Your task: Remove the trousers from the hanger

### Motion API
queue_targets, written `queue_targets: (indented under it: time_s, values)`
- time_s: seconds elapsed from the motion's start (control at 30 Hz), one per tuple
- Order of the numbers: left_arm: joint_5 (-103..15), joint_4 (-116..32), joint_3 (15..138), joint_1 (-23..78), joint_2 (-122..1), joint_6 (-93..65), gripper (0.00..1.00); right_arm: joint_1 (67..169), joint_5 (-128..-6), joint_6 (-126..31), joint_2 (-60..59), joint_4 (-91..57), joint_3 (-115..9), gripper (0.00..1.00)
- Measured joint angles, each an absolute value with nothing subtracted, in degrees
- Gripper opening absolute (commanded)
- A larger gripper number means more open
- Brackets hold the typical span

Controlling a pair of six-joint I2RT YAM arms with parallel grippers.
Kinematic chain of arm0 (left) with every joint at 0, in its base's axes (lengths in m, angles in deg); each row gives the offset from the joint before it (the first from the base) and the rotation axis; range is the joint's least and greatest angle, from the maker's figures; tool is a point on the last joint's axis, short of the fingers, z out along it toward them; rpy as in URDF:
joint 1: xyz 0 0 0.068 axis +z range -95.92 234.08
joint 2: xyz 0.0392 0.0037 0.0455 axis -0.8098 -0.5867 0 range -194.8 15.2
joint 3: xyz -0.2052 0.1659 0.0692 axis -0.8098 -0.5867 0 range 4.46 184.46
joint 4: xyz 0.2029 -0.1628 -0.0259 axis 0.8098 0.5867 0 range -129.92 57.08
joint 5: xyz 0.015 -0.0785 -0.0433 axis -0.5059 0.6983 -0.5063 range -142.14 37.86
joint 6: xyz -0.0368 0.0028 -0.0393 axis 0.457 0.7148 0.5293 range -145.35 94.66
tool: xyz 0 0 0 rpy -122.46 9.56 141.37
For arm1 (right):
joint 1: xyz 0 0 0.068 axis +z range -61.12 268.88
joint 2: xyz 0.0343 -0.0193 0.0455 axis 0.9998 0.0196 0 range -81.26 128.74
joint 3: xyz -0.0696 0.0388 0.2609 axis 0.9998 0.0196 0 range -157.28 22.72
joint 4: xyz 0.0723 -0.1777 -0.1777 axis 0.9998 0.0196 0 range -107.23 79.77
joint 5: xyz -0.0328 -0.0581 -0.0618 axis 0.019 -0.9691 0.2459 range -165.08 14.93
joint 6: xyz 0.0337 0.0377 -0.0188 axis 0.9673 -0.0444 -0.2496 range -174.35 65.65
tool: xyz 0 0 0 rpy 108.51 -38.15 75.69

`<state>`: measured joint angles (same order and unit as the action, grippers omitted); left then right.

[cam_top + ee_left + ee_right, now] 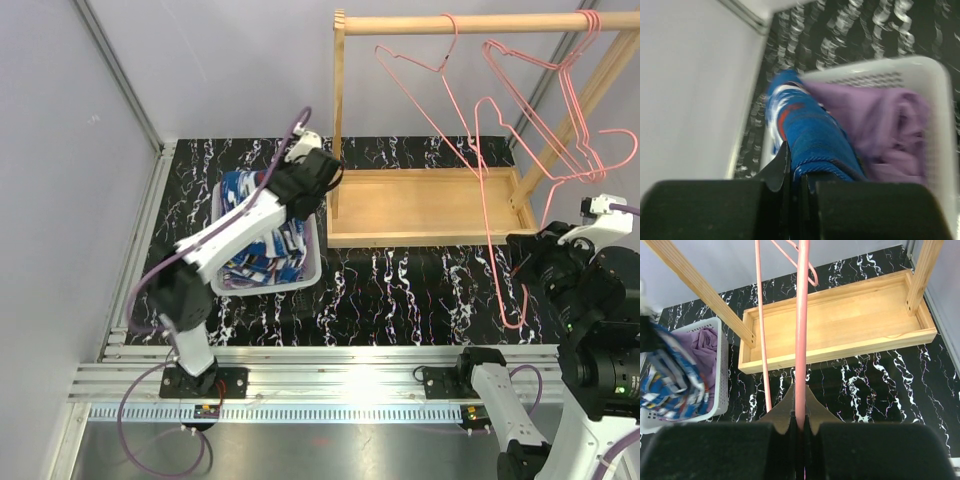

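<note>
Well right of the white basket, the right gripper is pressed together on the wire of a pink hanger. Over the basket, the left gripper pinches the blue patterned trousers, which trail down into it. The lilac trousers lie inside the basket. A wooden rack tray stands just right of the basket, slightly farther back.
</note>
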<state>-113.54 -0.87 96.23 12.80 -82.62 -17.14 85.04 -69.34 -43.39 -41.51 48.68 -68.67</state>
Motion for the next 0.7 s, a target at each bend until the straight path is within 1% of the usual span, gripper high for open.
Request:
queue_targets:
  time_s: [0.17, 0.3, 0.43, 0.47, 0.5, 0.57, 0.6, 0.63, 0.7]
  values:
    - [-106.27, 11.96, 114.13, 14.33, -101.13, -6.95, 0.0, 85.04, -68.81, -43.39, -41.62, 48.66, -68.82, 0.0]
    - [-101.65, 17.2, 121.17, 16.47, -107.08, -0.81, 0.0, 85.04, -68.53, -43.41, -41.64, 48.64, -68.82, 0.0]
    - [-97.57, 18.32, 121.8, 18.53, -108.28, 3.71, 0.01, 85.04, -70.43, -43.5, -41.62, 48.29, -68.8, 0.0]
    - [-96.36, 18.21, 121.67, 18.97, -108.3, 4.52, 0.04, 85.04, -71.37, -43.63, -41.6, 47.83, -68.74, 0.0]
    - [-95.23, 18.01, 121.41, 19.38, -108.3, 5.09, 0.11, 85.04, -72.68, -44.07, -41.6, 46.94, -68.52, 0.0]
    - [-92.63, 17.38, 120.9, 20.25, -108.3, 5.77, 0.18, 85.08, -74.58, -44.88, -41.51, 45.23, -67.95, 0.0]
    - [-91.49, 17.18, 120.77, 20.63, -108.37, 5.99, 0.27, 85.08, -75.76, -45.42, -41.29, 44.42, -67.67, 0.0]
    - [-89.98, 17.29, 120.66, 21.13, -108.37, 5.92, 0.32, 85.08, -76.44, -45.82, -41.03, 43.66, -67.38, 0.0]
    - [-87.25, 17.92, 120.66, 22.13, -108.41, 5.81, 0.44, 85.08, -77.66, -47.02, -40.0, 41.58, -66.53, 0.0]
